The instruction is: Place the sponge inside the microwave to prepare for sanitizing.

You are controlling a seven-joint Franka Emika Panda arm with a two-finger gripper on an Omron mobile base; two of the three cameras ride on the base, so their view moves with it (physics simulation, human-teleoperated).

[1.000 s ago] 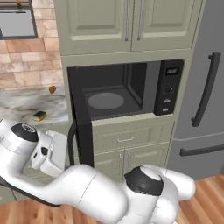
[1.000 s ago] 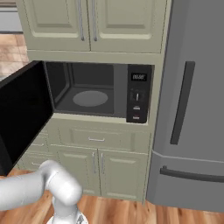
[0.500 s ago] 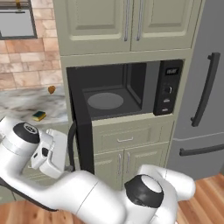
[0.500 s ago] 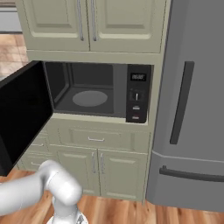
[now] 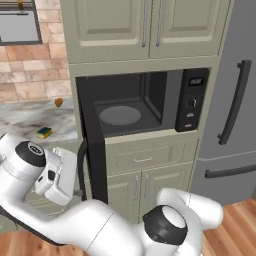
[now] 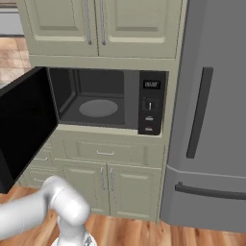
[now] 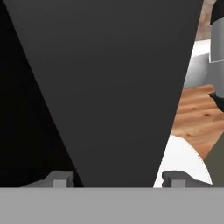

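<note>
The microwave [image 5: 150, 102] is built in under the upper cabinets, its grey inside and round turntable [image 5: 120, 115] exposed. Its black door [image 5: 95, 150] is swung out to the left, and is broad and glossy in the right base view [image 6: 26, 125]. The sponge [image 5: 44, 132], yellow with a dark top, lies on the marble counter [image 5: 25, 120] left of the microwave. My gripper [image 5: 76, 190] sits low beside the door's curved handle [image 5: 80, 162]. In the hand view the gripper [image 7: 118, 179] straddles a dark slab of the door [image 7: 109, 87], with the fingertips [image 7: 61, 178] apart and a gap on each side.
A small orange-brown object [image 5: 59, 102] rests at the back of the counter. A grey fridge [image 5: 235, 100] stands right of the microwave. Cabinet doors and a drawer [image 5: 142, 160] lie below it, above a wooden floor [image 6: 144, 230].
</note>
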